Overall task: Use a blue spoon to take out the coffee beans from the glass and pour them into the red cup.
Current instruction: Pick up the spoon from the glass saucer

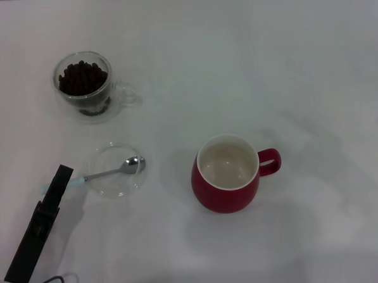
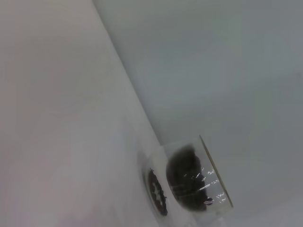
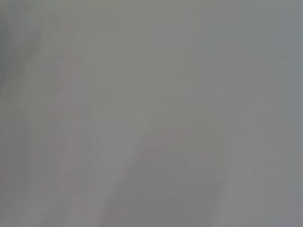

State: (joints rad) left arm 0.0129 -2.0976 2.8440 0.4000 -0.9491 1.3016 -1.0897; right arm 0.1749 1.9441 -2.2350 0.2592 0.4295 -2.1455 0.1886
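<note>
Blue spoon point(image 1: 111, 170) handle tip just beside left hand point(image 1: 61, 180).

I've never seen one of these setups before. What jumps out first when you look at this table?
The red cup stands out most, empty and white inside, right of center on the white table. At the far left, the glass is heaped with dark coffee beans. Nearer, the blue spoon lies across a flat clear dish, and the left gripper reaches in at the spoon's handle end.
</note>
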